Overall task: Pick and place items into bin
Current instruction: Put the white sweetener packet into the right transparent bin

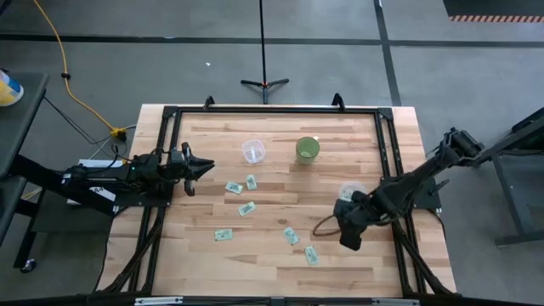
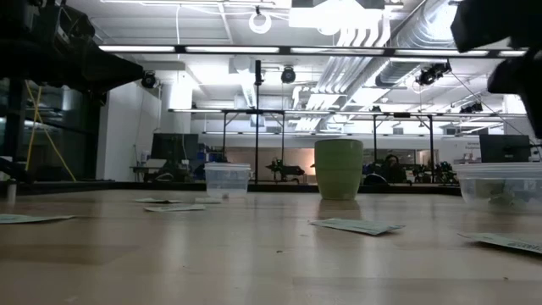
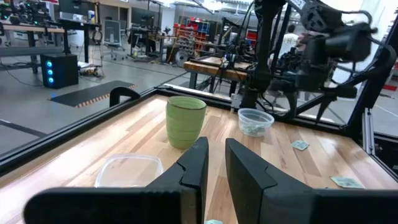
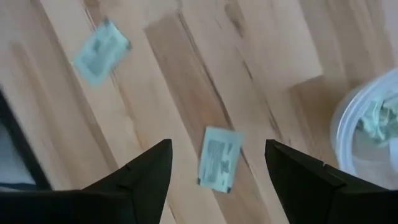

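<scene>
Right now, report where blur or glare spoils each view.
High view: even light, sharp. Low view: ceiling lights glare, tabletop foreground soft, green cup crisp. Left wrist view: left gripper close and soft, background clear. Right wrist view: motion blur smears the packet between the open right gripper fingers and the clear bin.

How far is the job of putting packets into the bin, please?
Some packets already lie in the clear bin. The right gripper, open, hovers over one packet, holding nothing. Six packets lie loose on the table; the left gripper waits at the left edge.

Packet [image 4: 219, 157] print blurred; bin [image 4: 367, 134] edge-cropped.
</scene>
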You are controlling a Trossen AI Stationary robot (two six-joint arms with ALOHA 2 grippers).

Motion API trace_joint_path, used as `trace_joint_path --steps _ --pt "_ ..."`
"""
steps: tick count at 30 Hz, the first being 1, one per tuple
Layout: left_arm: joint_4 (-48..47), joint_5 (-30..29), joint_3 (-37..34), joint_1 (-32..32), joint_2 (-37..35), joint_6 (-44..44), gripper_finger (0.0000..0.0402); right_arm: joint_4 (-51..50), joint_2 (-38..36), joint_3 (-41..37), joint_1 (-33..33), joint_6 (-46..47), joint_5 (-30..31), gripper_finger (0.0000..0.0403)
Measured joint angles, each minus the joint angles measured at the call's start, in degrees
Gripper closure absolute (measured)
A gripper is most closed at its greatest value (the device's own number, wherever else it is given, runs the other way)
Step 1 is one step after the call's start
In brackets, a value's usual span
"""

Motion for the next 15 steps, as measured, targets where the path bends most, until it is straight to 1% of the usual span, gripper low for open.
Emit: trace_joint_path --steps 5,15 --pt "0.0 0.0 0.0 0.0 0.0 0.0 0.0309 0.2 5.5 0.0 2.7 0.0 -1.4 0.0155" --pt "0.0 -0.1 0.0 0.0 0.0 0.0 0.0309 0.2 13.3 0.0 3.1 -0.1 -1.9 0.0155"
